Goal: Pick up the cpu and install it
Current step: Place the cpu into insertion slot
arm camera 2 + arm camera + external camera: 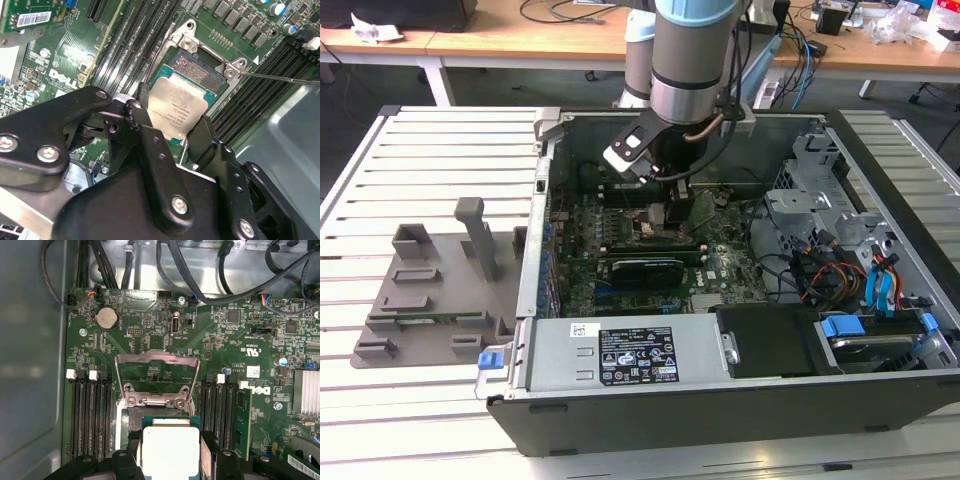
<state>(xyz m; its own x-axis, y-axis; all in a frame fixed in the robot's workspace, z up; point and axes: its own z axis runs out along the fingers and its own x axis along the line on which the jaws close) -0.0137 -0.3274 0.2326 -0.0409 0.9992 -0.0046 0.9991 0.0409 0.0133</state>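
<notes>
The cpu (180,112), a flat square chip with a pale silver top, sits between my gripper's (172,120) black fingers (142,117); the gripper is shut on its edges. It hangs just over the open socket (197,70), covering part of it, with bare contacts still showing beyond the chip. In the first wrist view the cpu (167,447) lies below the raised metal bracket (157,377) of the socket. In the exterior view my gripper (658,215) reaches down into the open computer case (720,400) over the motherboard. Whether chip and socket touch I cannot tell.
Memory slots (90,415) flank the socket on both sides. A black card (645,270), a drive cage (830,210) and cables (840,280) crowd the case. A grey fixture plate (430,290) with upright posts lies on the slatted table at the exterior view's left.
</notes>
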